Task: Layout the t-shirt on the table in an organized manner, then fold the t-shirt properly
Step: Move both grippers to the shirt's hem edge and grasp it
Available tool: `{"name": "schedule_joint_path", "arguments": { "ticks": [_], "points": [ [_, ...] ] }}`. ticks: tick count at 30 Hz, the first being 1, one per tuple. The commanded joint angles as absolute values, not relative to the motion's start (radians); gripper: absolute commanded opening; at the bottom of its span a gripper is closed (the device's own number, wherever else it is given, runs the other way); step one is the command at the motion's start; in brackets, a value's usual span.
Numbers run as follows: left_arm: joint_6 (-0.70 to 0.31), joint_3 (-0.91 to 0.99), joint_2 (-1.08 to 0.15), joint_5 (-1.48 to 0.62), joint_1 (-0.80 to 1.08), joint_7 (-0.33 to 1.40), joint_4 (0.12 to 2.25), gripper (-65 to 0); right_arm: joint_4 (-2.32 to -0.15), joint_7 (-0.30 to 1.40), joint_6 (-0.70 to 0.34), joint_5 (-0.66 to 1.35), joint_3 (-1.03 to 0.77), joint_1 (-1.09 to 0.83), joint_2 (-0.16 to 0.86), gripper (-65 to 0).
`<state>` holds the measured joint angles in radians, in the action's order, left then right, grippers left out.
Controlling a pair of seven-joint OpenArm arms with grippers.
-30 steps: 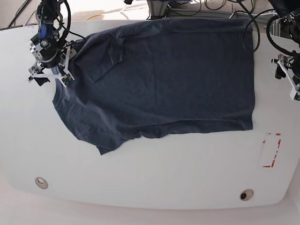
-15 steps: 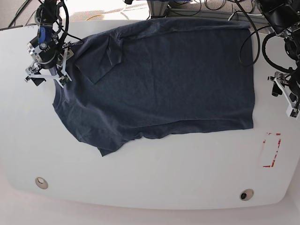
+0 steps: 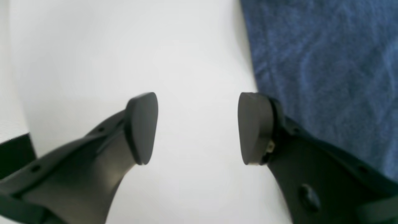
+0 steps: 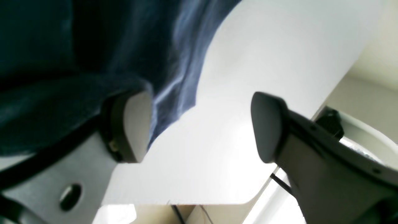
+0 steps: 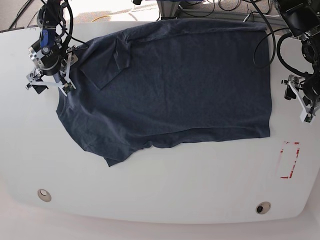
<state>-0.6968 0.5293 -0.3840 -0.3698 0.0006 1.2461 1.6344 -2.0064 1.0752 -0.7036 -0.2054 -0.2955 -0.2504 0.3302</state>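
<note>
The dark navy t-shirt [image 5: 170, 87] lies spread over the white table [image 5: 165, 185], with one sleeve folded onto the body at the upper left and the lower left corner rumpled. My right gripper [image 5: 49, 85] stands open at the shirt's left edge. In the right wrist view one of its fingers [image 4: 133, 124] is against the cloth [image 4: 77, 62] and the other is over bare table; nothing is gripped in the right gripper [image 4: 200, 124]. My left gripper [image 5: 299, 106] hangs open just off the shirt's right edge. In the left wrist view the left gripper [image 3: 198, 124] is over white table beside the t-shirt [image 3: 326, 62].
A red rectangle outline [image 5: 289, 160] is marked near the front right. Two round grommet holes [image 5: 44, 194] [image 5: 262, 207] sit along the front edge. Cables [image 5: 225, 6] trail behind the table's back edge. The table's rounded edge [image 4: 186, 202] is close below the right gripper.
My left gripper has moved forward along the shirt's right edge and slightly closer to it. The right gripper has shifted a little forward and left. The shirt has moved slightly.
</note>
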Motion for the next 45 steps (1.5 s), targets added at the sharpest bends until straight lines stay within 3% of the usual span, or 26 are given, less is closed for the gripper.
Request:
{"name": "schedule_joint_path", "arguments": {
  "ticks": [1, 10, 17, 30, 45],
  "points": [
    [-0.698, 0.51, -0.39, -0.384, -0.016, 1.221, 1.649, -26.8, -1.992, 1.069, -0.698, -0.214, -0.302, -0.18, 0.349, -17.3],
    [-0.698, 0.481, -0.303, -0.378, -0.076, 1.15, 1.647, -26.8, -1.837, 1.056, -0.698, -0.203, -0.298, 0.073, 0.334, -17.3],
    [-0.679, 0.401, -0.278, -0.377, -0.117, 1.032, 1.618, -26.8, -1.638, 0.955, -0.698, -0.205, -0.302, 0.243, 0.26, -17.4],
    [-0.527, 0.292, -0.274, -0.295, -0.243, 0.82, 1.437, -26.9, -1.348, 0.803, -0.698, -0.203, -0.302, 0.4, 0.199, -17.4],
    [-0.524, 0.292, -0.268, -0.174, -0.352, 0.71, 1.148, -26.9, -0.984, 0.585, -0.698, -0.203, -0.305, 0.516, 0.229, -17.4]
  ]
}}
